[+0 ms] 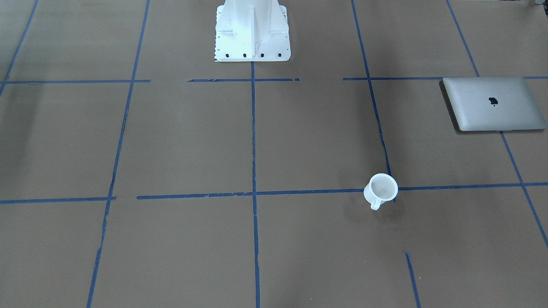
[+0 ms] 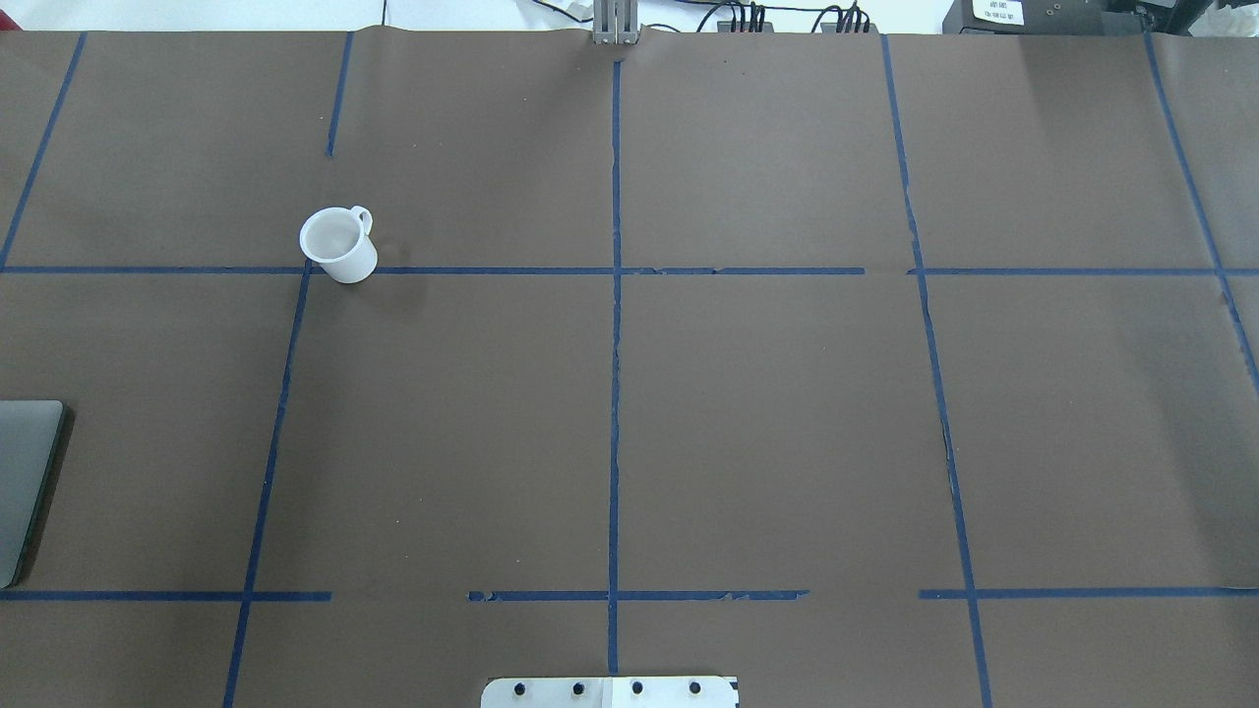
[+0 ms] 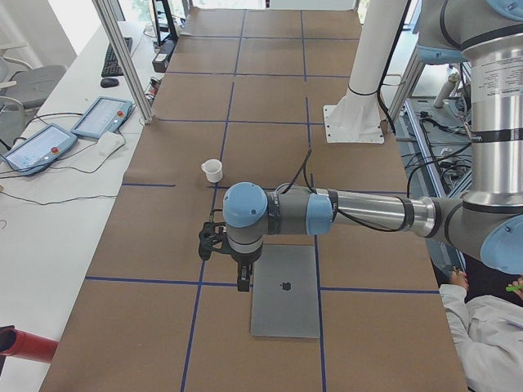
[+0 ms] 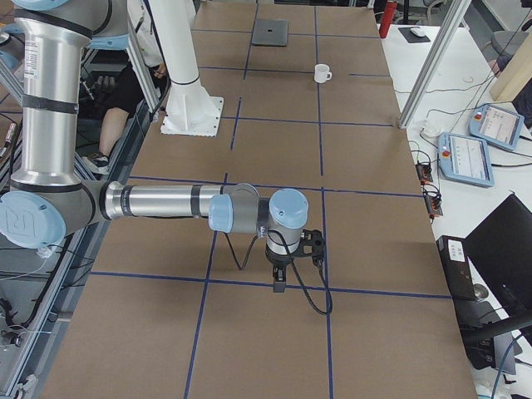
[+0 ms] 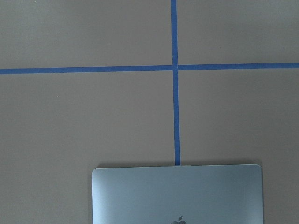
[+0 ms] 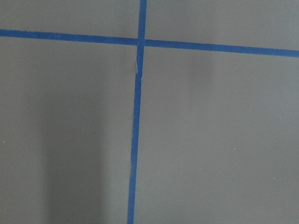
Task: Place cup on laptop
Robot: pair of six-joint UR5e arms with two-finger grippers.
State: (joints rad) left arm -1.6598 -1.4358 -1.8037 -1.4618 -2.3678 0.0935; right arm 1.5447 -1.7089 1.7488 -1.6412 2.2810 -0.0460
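The white cup [image 1: 380, 190] stands upright on the brown table at a blue tape crossing, handle towards the operators' side; it also shows in the overhead view [image 2: 337, 245] and both side views [image 3: 212, 170] [image 4: 322, 73]. The silver-grey laptop [image 1: 492, 104] lies closed and flat on the robot's left side [image 2: 25, 472] [image 3: 284, 290] [image 5: 177, 193]. My left gripper [image 3: 243, 280] hangs above the table by the laptop's outer edge, well short of the cup; I cannot tell if it is open. My right gripper [image 4: 278, 283] hangs over the table's far right end; its state is unclear too.
The white robot pedestal [image 1: 252, 30] stands at the table's middle back edge. Two teach pendants [image 3: 102, 117] and an aluminium post [image 3: 122, 57] sit along the operators' side. A person [image 3: 490, 327] sits behind the robot. Blue tape lines grid the table.
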